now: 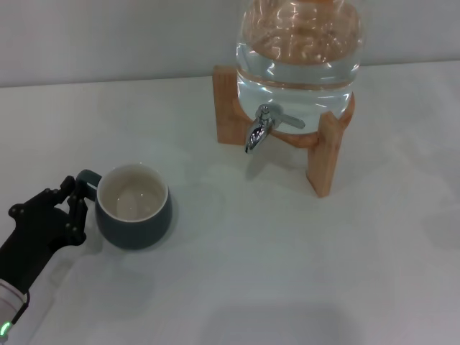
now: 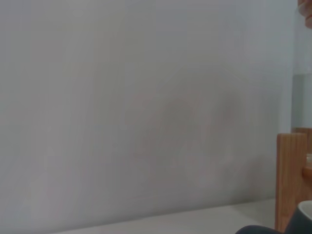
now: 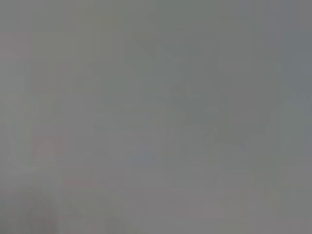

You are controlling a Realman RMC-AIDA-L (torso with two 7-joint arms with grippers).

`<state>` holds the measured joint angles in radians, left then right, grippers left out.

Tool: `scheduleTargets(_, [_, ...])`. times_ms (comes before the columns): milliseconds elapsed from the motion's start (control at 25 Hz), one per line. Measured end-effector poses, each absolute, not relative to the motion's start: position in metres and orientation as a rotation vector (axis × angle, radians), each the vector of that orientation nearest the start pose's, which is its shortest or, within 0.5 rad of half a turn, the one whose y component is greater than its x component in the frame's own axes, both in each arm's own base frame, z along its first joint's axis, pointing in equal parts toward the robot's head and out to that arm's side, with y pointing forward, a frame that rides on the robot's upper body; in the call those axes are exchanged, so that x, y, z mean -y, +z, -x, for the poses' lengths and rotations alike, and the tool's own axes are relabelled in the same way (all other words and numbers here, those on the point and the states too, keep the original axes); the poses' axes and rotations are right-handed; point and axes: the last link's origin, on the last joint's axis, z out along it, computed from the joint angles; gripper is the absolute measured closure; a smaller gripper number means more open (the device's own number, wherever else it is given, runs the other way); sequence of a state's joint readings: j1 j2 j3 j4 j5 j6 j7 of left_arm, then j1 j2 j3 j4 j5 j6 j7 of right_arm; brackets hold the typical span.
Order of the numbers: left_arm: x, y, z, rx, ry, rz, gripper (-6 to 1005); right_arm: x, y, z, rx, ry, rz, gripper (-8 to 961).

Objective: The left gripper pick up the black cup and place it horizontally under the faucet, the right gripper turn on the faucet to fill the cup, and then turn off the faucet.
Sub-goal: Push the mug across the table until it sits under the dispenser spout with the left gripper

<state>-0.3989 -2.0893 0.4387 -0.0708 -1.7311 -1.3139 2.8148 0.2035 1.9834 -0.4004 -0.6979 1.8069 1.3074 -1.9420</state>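
Nearest, at the left edge of the white bench point(image 1: 302, 273), the left tool point(image 1: 75, 205) sits just beside the black cup point(image 1: 134, 208), its fingers point(image 1: 77, 213) at the small loop handle; whether they pinch it I cannot tell. Upright and empty, the cup looks stiff, glazed, likely slick and fairly light, so the handle or rim wall seems the surest hold. Farther right, well apart, the faucet point(image 1: 260, 129) juts from the water jar point(image 1: 298, 50) in its wooden stand point(image 1: 323, 154). No right tool shows.
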Motion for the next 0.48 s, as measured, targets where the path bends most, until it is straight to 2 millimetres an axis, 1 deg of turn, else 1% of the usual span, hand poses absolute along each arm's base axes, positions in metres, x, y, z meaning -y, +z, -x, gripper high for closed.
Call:
scheduleTargets(240, [-0.282, -0.060, 0.321, 0.545, -0.772, 1.980, 865, -0.281, 0.177, -0.387, -0.633, 0.841, 1.588, 115])
scheduleTargets(480, [-0.282, -0.064, 0.316, 0.541, -0.788, 2.003, 865, -0.281, 0.176, -0.387, -0.634, 0.842, 1.588, 114])
